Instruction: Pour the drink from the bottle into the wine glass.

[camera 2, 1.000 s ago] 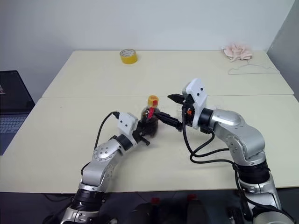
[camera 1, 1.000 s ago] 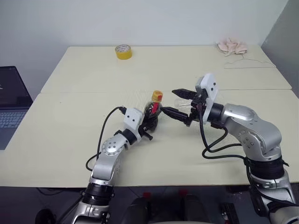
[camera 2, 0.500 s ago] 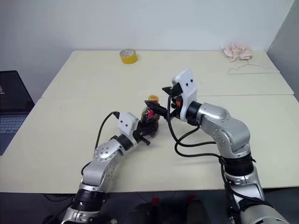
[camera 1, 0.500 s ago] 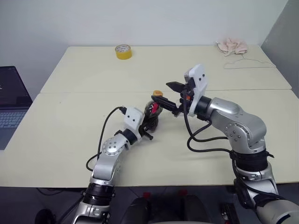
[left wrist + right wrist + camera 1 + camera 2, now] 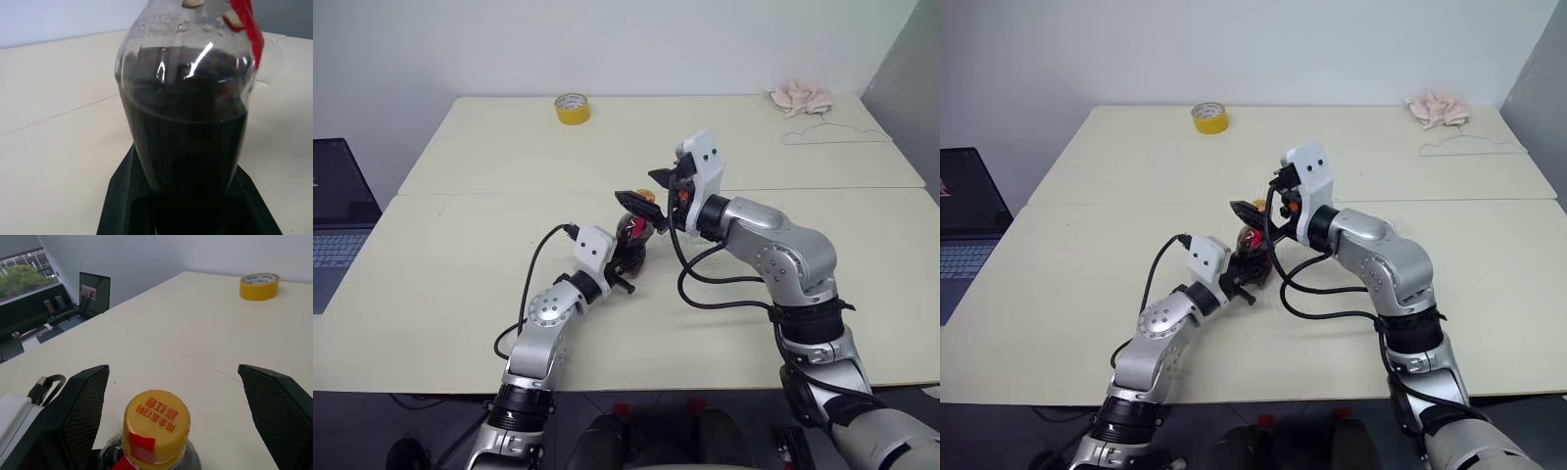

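Note:
The bottle stands upright on the table, and my left gripper is shut on its rounded lower body. Dark drink fills most of it, under a red label strip. My right gripper hangs open level with the yellow cap, with one finger on each side of it and clear of it. A faint clear curved edge past the bottle looks like the wine glass. In the head views the right arm hides that glass.
A yellow tape roll sits at the far side of the table. A pink cloth and a thin wire hanger lie at the far right. A laptop stands off the table's left edge.
My right gripper has swung left from beside the bottle and now brackets the cap, still open. The left gripper and the bottle have stayed in place.

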Tool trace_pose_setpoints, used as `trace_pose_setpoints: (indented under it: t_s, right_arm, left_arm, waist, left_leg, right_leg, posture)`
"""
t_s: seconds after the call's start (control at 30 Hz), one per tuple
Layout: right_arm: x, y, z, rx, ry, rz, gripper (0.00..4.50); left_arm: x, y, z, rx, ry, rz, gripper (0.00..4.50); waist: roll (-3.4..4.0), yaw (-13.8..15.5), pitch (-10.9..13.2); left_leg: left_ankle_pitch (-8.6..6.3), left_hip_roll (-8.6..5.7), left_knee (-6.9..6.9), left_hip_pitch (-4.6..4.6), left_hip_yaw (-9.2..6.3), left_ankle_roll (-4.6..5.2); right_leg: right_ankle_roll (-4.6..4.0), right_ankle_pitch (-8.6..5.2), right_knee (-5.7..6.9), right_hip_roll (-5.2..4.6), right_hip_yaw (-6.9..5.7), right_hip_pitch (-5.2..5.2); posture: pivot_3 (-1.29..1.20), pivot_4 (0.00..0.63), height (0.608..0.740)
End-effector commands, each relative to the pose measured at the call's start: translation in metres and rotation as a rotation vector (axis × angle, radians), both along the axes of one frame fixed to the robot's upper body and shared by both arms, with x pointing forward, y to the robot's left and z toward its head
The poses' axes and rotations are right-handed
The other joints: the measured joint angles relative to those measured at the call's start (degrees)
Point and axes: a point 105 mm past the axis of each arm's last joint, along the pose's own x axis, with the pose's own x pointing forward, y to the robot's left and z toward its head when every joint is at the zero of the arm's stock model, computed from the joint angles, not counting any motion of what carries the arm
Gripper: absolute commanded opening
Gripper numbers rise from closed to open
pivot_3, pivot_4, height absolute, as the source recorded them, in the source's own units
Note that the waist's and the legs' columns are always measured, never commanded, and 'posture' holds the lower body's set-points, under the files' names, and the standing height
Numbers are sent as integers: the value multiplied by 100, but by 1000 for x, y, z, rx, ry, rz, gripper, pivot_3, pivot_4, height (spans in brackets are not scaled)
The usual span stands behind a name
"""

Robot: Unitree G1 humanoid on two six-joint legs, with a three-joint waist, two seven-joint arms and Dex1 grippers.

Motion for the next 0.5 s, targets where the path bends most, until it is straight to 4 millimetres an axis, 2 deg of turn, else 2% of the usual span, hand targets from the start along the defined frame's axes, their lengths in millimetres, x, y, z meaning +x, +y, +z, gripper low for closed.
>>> trace_pose_setpoints:
  t_s: [0.03, 0.5]
  right_arm:
    - [1, -1, 15, 12, -57, -19, 4500]
    - [9, -27, 9, -20, -49, -90, 4500]
  left_arm:
    - [-3, 0, 23, -24, -96, -1, 739]
    - [-3, 0, 24, -18, -102, -6, 739]
  waist:
    - [0, -1, 0]
    - [0, 1, 0]
  left_leg:
    - [0, 0, 0, 0, 0, 0]
    - [0, 0, 0, 0, 0, 0]
  right_leg:
    - [0, 0, 0, 0, 0, 0]
    - [0, 0, 0, 0, 0, 0]
  posture:
    - [0, 150, 740]
    - [0, 150, 740]
